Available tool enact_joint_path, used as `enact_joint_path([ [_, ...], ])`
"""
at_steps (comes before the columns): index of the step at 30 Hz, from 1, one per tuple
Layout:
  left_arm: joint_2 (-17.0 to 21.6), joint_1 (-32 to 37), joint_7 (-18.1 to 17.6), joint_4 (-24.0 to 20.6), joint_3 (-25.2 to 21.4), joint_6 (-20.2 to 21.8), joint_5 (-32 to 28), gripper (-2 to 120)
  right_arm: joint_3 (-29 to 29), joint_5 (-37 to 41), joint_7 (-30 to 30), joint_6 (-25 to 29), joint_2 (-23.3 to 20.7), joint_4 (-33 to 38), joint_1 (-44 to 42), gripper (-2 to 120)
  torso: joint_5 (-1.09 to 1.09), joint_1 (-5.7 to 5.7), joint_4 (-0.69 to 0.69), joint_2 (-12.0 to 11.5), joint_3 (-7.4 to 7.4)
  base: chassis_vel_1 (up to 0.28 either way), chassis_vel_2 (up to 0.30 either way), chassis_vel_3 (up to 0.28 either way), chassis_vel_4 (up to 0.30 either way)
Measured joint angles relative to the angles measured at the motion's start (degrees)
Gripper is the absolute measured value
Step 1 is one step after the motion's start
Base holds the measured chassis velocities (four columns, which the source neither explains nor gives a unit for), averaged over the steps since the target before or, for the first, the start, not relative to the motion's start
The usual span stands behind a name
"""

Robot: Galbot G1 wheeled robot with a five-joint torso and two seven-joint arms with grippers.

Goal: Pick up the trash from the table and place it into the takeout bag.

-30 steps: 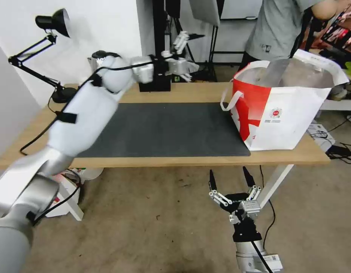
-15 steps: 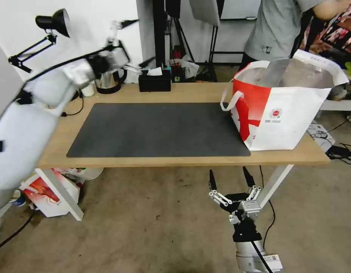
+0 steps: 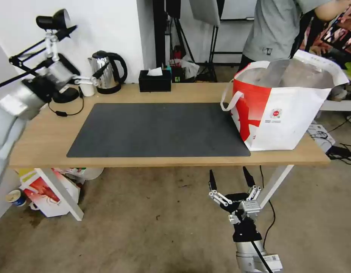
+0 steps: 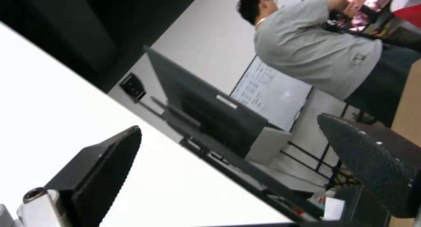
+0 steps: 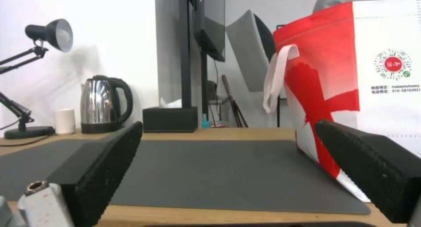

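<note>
While the left arm is raised at the far left end of the table (image 3: 42,140), the left gripper (image 3: 75,57) hangs in the air there with its two black fingers (image 4: 105,167) spread wide and nothing between them; one points up beside the black desk lamp (image 3: 54,21), the other reaches toward the steel kettle (image 3: 107,72). Below this gripper sit the lamp's round base and a small white cup (image 3: 86,90), and just past its lower finger stands the kettle. Farther right of it, along the back edge, is a black tissue box (image 3: 155,81). The dark grey mat (image 3: 160,129) covers the middle of the tabletop, between the two grippers. The right gripper (image 3: 231,182) is parked low in front of the table's near edge, a little above the tabletop's height, fingers pointing up and held apart around empty space; in its wrist view the fingertips (image 5: 110,161) frame the mat. Up and to the right of this gripper, the takeout bag (image 3: 285,106) stands upright on the table's right end, mouth open and foil lining showing, one white loop handle hanging over its red side toward the mat. I cannot tell what lies inside the bag.
</note>
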Motion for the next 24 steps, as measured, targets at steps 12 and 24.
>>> enact_joint_path([
  [12, -9.4, 11.7, -1.5, -3.0, -11.7, -0.7, -0.6, 100, 0.0, 0.0, 0.0, 0.0, 0.0, 0.0, 0.0, 100, 0.00, 0.00, 0.01, 0.0, 0.00, 0.000, 0.000, 0.000, 0.000],
  [24, -22.6, 24.5, -5.6, -10.8, -17.0, -0.3, -1.7, 100, 0.0, 0.0, 0.0, 0.0, 0.0, 0.0, 0.0, 100, 0.01, 0.00, 0.02, 0.0, 0.00, 0.000, 0.000, 0.000, 0.000],
])
